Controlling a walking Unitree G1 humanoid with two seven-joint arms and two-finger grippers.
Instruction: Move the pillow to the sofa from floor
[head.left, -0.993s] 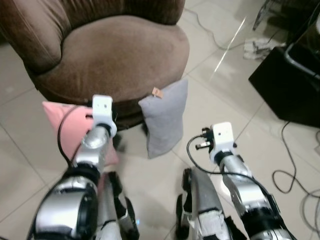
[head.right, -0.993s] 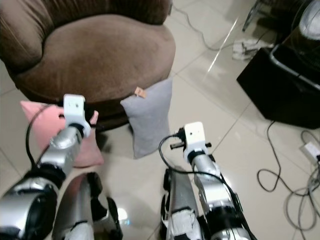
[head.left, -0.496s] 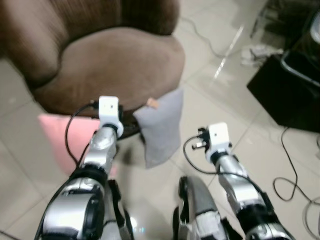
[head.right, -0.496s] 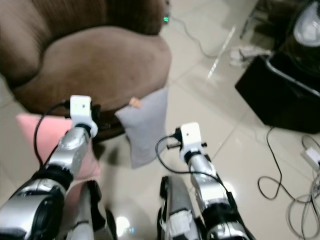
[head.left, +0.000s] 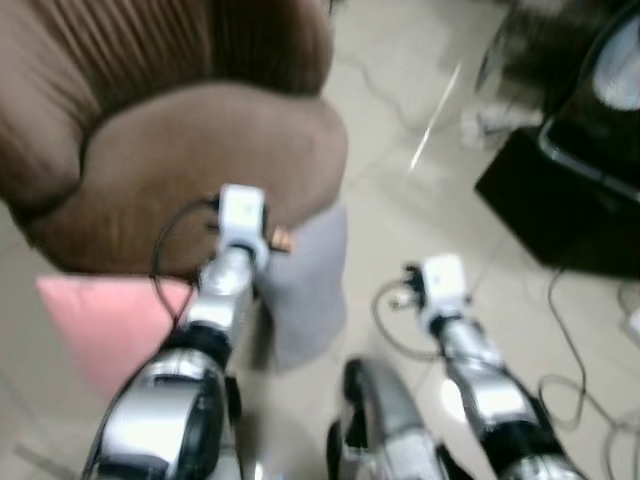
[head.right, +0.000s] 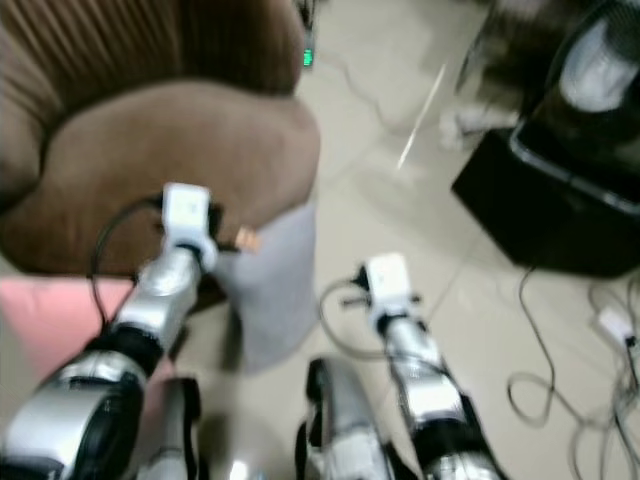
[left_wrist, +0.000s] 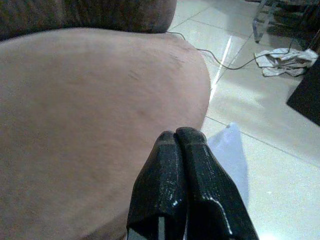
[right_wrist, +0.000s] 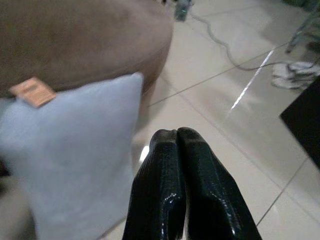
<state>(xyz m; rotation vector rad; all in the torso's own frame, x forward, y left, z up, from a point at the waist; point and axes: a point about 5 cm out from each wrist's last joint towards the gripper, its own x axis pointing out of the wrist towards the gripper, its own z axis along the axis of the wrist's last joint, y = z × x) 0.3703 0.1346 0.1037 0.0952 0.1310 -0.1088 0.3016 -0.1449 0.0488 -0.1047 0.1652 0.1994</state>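
A grey pillow with a small tan tag stands on edge on the floor, leaning against the front of the round brown sofa. A pink pillow lies on the floor to its left. My left gripper is shut and empty, held over the sofa's front edge just left of the grey pillow. My right gripper is also shut and empty, low over the tiles to the right of the grey pillow.
A black box sits on the tiled floor to the right, with cables looping near it. A white cloth and a cord lie farther back on the tiles.
The camera has moved closer and turned, so the sofa looms larger. Both arms have reached forward; the left wrist now sits beside the grey pillow's top corner.
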